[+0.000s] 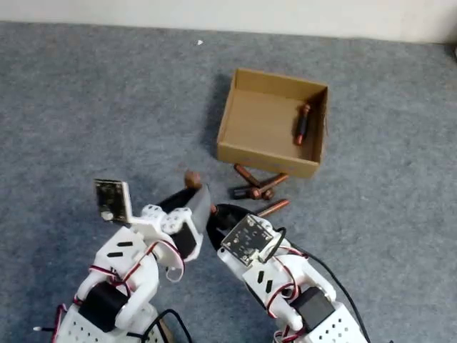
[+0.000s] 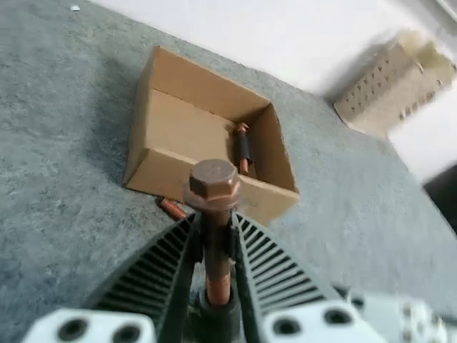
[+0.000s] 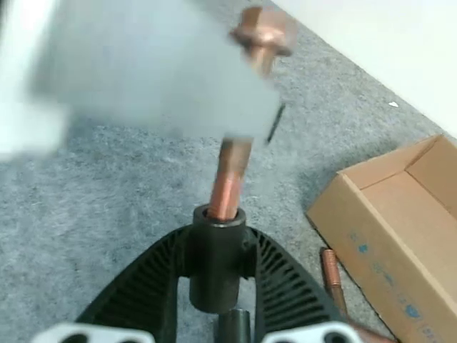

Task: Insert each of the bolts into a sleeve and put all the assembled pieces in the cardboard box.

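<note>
The left pincer (image 2: 214, 221) clamps a copper bolt (image 2: 213, 184) by its shaft (head beyond the fingertips); the bolt's tip sits inside the black sleeve (image 3: 216, 268) gripped by the right pincer (image 3: 216, 239).

Your left black ribbed gripper (image 2: 212, 225), aimed at one o'clock, clamps a copper hex-head bolt (image 2: 213, 182); your right gripper (image 3: 216, 241), aimed at eleven, pinches a black cylindrical sleeve (image 3: 216, 268).

An assembled piece (image 1: 302, 123) lies inside the cardboard box (image 1: 265, 161), against its right wall. Loose bolts (image 1: 255, 187) lie just outside the box's near wall. Nearer the arms, the left gripper (image 1: 194, 191) holds a bolt (image 1: 191, 179) beside the right gripper (image 1: 218, 214).
</note>
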Motion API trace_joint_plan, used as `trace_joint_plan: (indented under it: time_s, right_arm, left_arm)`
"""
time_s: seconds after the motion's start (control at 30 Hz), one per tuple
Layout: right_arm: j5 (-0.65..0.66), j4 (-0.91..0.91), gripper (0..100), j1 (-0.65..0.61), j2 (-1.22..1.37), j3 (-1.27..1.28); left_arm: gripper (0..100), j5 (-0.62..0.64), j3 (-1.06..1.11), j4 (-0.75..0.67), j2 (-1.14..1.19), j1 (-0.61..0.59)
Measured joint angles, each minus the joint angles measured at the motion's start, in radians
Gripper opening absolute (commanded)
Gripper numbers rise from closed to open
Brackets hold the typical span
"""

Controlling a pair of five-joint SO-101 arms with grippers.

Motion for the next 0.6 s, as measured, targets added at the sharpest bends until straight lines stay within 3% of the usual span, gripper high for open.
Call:
trace_joint_plan:
  time_s: [0.27, 0.5, 0.6]
  right_arm:
    - [0.0, 0.0, 0.6, 0.025, 0.0, 0.0]
    - [0.0, 0.0, 0.6, 0.052, 0.0, 0.0]
    - [0.002, 0.002, 0.6, 0.084, 0.002, 0.0]
  left_arm:
    - [2, -0.1, 0.0, 0.1, 0.0, 0.157]
    - [25, -0.104, 0.0, 0.149, -0.002, 0.167]
    - [27, -0.106, 0.0, 0.186, -0.003, 0.183]
